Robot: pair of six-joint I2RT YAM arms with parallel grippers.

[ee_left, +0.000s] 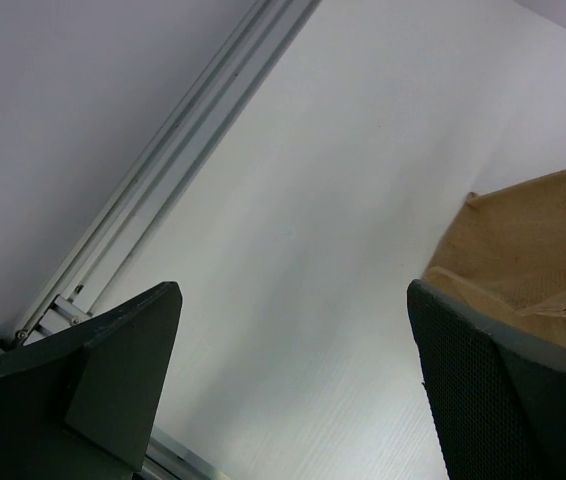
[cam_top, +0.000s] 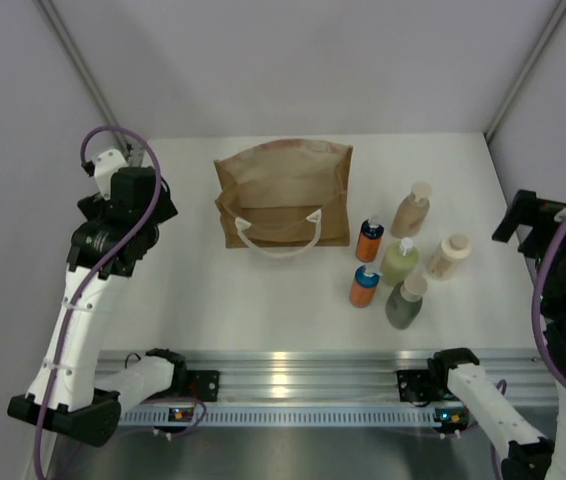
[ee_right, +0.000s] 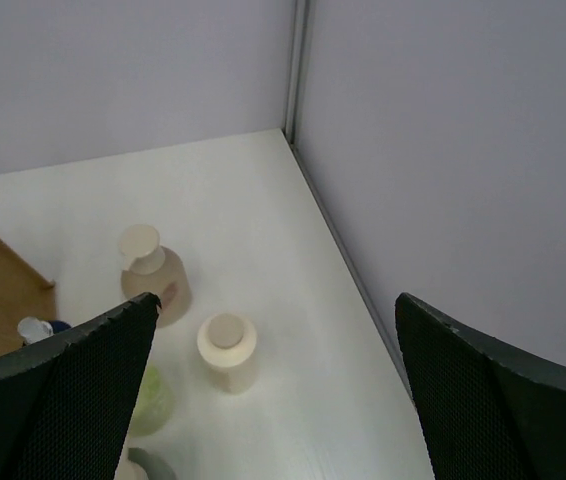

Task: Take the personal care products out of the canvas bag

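The tan canvas bag stands at the back middle of the table, its white rope handle drooping toward me. To its right stand the personal care products: two orange bottles, a yellow-green one, a tan one, a cream one and a dark grey-green one. My left gripper hangs open and empty left of the bag. My right gripper is open and empty above the table's right side, to the right of the cream bottle and tan bottle.
Grey walls enclose the table on the left, back and right, with a metal corner post at the back right. An aluminium rail carrying both arm bases runs along the near edge. The left arm rises at the table's left side.
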